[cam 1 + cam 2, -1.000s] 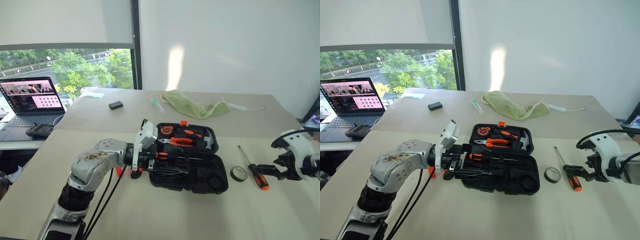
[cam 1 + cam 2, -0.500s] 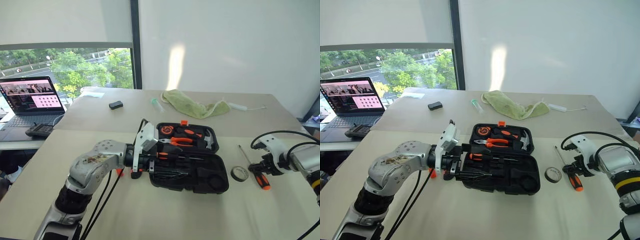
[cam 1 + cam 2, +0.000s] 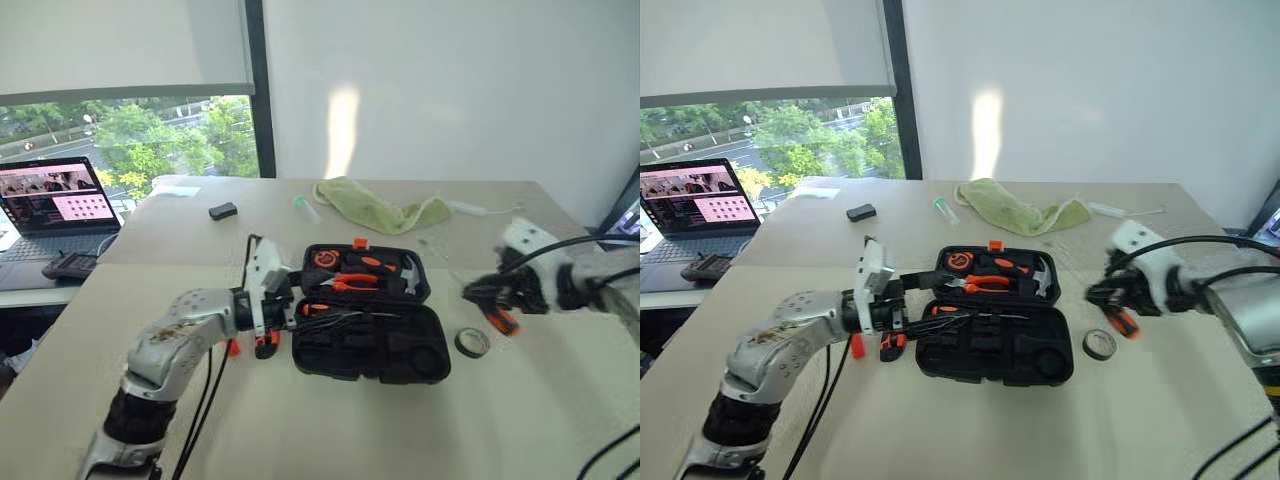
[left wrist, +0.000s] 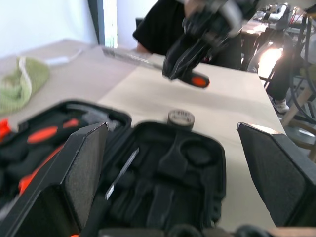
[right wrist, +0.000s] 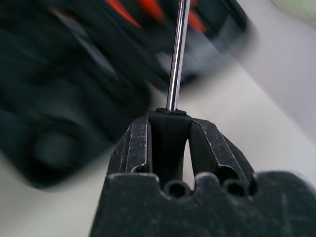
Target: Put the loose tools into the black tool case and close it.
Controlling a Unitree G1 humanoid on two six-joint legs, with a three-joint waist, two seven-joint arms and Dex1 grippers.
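Right wrist view: right gripper (image 5: 169,136) clamped on screwdriver (image 5: 177,54) handle, shaft sticking out past fingers | head cams: held above table (image 3: 970,420) at 3 o'clock of open black tool case (image 3: 995,330) | tape roll (image 3: 1099,344) on table just beside case, 4 o'clock | left gripper (image 4: 177,163) spread wide at case's 9 o'clock edge

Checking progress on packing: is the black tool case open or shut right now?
Open. The black tool case lies flat with its lid back, showing pliers and empty moulded slots.
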